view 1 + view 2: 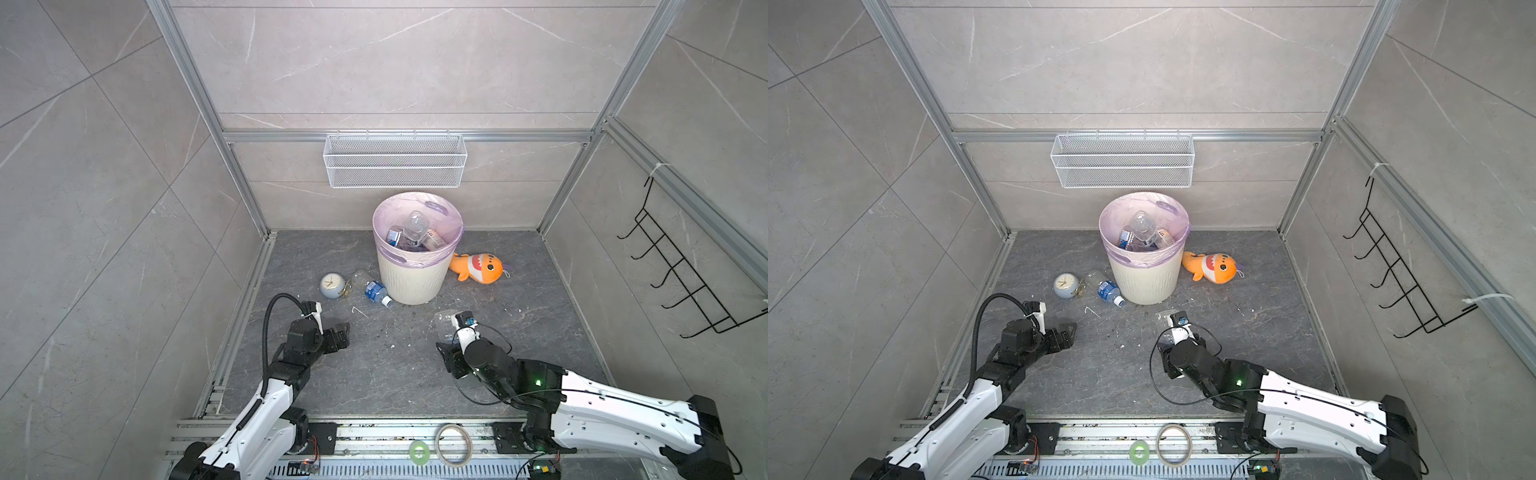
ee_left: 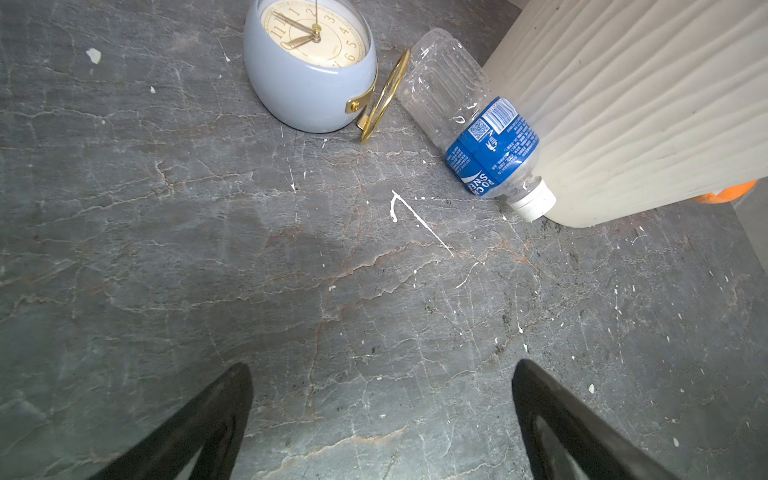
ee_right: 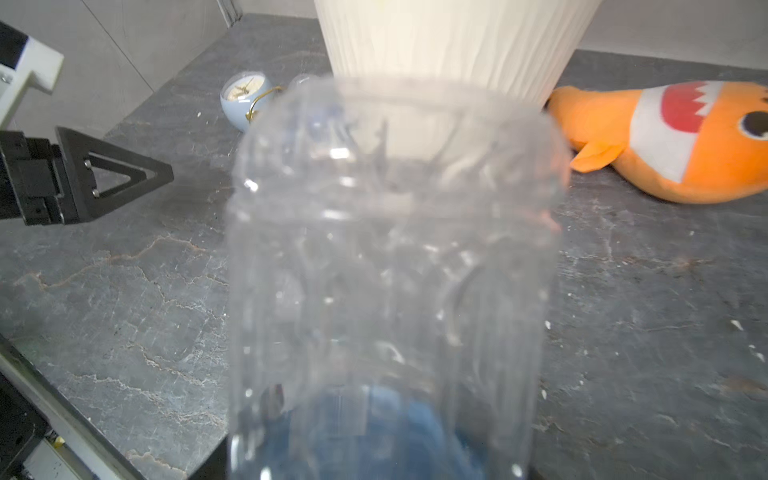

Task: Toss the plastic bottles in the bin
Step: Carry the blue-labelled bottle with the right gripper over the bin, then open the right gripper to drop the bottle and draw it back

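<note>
Jaws: right gripper (image 1: pixel 451 328) clamps a clear bottle (image 3: pixel 395 270); left gripper (image 2: pixel 382 419) gapes wide, empty.
Bin (image 1: pixel 411 282) at twelve o'clock holds several bottles; one blue-labelled bottle (image 1: pixel 372 288) lies at its eight o'clock, beside the clock (image 1: pixel 332 285); two remain.

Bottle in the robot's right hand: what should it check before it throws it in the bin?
1. Right gripper shut on the held bottle: ok.
2. Bin upright, mouth open: ok.
3. Room left in bin: ok, bottles sit low.
4. Left gripper open and away from the bin: ok.
5. Floor bottle still waiting beside bin: not ok.
6. Cap on held bottle: cannot tell.
</note>
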`<state>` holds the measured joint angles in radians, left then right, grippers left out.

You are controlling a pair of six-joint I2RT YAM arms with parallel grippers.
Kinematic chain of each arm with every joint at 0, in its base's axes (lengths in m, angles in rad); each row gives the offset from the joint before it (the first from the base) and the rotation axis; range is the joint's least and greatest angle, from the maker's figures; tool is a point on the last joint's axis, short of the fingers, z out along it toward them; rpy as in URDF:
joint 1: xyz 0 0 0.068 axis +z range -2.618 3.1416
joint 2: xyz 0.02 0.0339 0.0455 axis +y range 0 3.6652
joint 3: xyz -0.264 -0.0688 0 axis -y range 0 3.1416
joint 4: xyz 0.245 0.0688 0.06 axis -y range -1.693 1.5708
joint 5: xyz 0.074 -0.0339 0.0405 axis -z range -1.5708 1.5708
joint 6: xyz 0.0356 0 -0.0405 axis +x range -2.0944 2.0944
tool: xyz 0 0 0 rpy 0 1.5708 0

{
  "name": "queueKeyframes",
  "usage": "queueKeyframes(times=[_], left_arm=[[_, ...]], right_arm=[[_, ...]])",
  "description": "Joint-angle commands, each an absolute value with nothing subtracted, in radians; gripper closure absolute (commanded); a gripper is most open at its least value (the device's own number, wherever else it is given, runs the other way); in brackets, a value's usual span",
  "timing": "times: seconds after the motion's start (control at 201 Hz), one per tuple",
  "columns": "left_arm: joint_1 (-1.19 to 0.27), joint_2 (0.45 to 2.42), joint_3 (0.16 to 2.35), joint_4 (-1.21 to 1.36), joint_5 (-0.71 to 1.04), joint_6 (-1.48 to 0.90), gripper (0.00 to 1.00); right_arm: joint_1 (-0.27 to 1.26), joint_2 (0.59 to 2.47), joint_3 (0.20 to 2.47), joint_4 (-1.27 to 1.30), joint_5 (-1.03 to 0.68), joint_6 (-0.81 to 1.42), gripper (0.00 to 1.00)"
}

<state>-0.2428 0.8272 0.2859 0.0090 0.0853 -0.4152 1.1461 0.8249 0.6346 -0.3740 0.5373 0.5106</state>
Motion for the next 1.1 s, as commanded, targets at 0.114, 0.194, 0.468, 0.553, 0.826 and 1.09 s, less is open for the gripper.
queueKeyframes(times=[0.114, 0.194, 0.468, 0.553, 0.826, 1.09], left_arm=[[-0.255, 0.831, 0.321, 0.048, 0.091, -0.381, 0.01], [-0.253, 0.837, 0.323, 0.048, 0.089, -0.382, 0.01], [-0.255, 0.838, 0.326, 0.046, 0.089, -0.384, 0.01], [-0.255, 0.839, 0.327, 0.048, 0.090, -0.385, 0.01], [-0.256, 0.823, 0.322, 0.041, 0.094, -0.389, 0.01], [-0.255, 0.841, 0.328, 0.047, 0.085, -0.391, 0.01]], right_arm=[[1.152, 0.744, 0.778, -0.568, 0.734, 0.521, 0.42], [1.152, 0.783, 0.885, -0.592, 0.776, 0.477, 0.43], [0.932, 1.179, 1.410, -0.509, 0.706, 0.233, 0.46], [0.770, 1.389, 1.646, -0.516, 0.558, 0.217, 0.45], [0.580, 1.946, 2.398, -0.842, 0.509, 0.272, 0.01], [0.583, 1.653, 1.946, -0.602, 0.390, 0.294, 0.01]])
